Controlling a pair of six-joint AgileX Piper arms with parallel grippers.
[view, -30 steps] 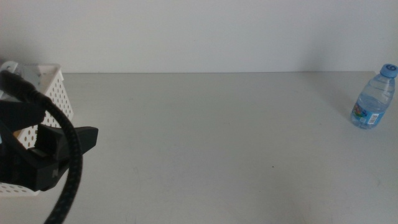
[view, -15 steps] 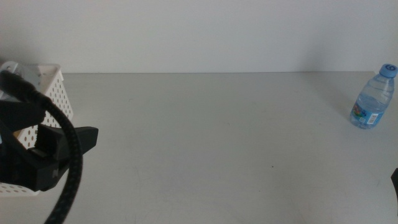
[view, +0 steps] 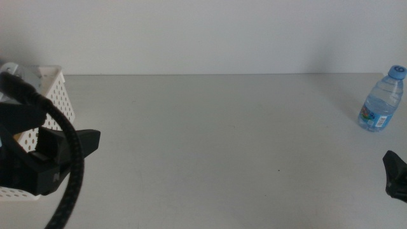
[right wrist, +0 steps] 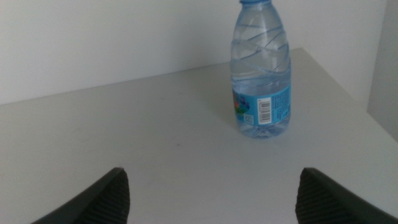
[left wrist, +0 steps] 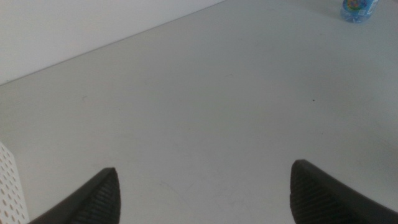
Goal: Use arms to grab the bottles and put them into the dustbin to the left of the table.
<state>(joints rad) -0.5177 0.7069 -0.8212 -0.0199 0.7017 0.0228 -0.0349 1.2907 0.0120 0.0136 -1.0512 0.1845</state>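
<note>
Light-grey matte worktop, and the clear blue-capped water bottle stands upright on it just ahead of the right fingers; the white perforated dustbin sits right beside the left fingers

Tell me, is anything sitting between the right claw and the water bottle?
No. In the right wrist view, only bare table lies between the open right gripper and the upright water bottle.
</note>
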